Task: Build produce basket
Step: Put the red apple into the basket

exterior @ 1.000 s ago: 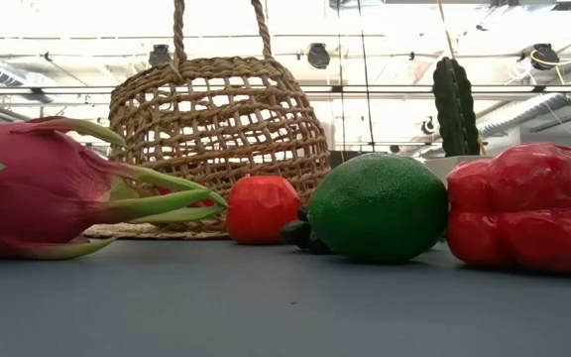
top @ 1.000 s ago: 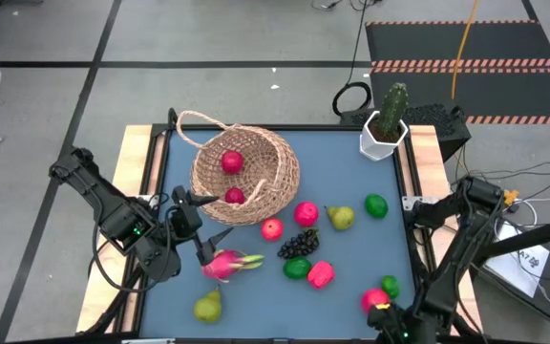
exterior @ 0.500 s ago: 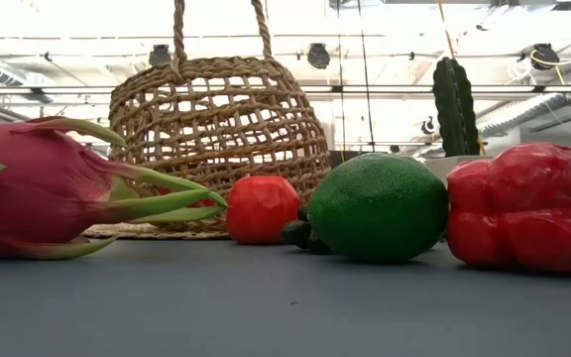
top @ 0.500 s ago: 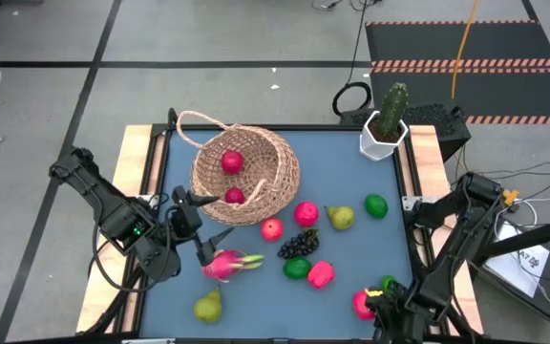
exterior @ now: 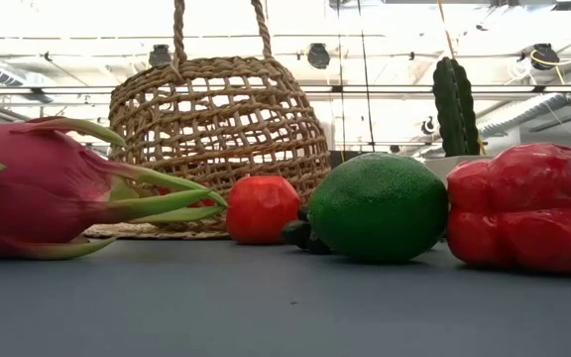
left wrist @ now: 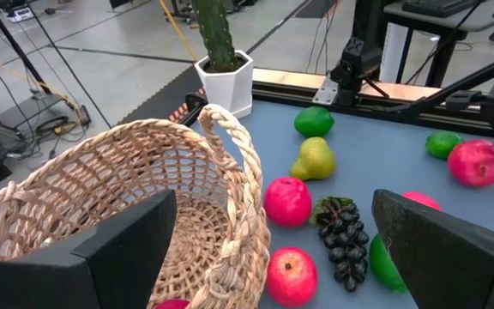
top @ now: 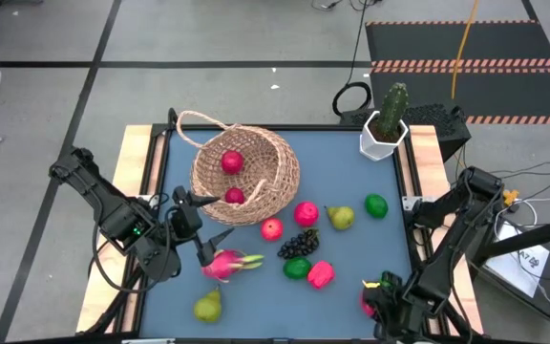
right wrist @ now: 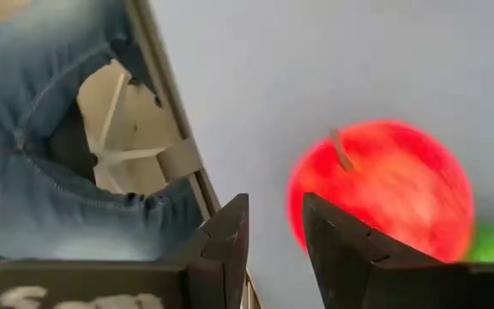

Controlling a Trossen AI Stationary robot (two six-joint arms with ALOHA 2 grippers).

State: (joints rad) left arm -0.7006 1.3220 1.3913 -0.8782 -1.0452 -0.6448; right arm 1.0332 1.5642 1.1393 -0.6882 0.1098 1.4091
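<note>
The wicker basket (top: 244, 175) stands upright at the far left, with two red fruits (top: 232, 161) in it. My left gripper (top: 210, 218) is open and hangs by the basket's mouth, above the dragon fruit (top: 225, 264). Pears, limes, grapes (top: 299, 243) and pink and red fruits lie scattered mid-table. A red apple (right wrist: 380, 193) and a lime (top: 390, 283) sit on the table at the near right. My right gripper (right wrist: 274, 249) slants down just beside the apple, its fingers a narrow gap apart with nothing between them. My right gripper stands close over the red apple's side (right wrist: 316, 206). One finger (right wrist: 337, 253) overlaps the apple in the wrist view, and I cannot tell whether it touches.
A white pot with a cactus (top: 386, 124) stands at the far right corner. The wooden table frame (right wrist: 157, 146) runs close to my right gripper, and a person in jeans (right wrist: 50, 172) sits just beyond it. A pear (top: 208, 306) lies at the near left.
My right gripper has moved a little toward the table's far side, over the red apple, tipping and rolling as it went. Its finger gap is unchanged. My left arm has kept still.
</note>
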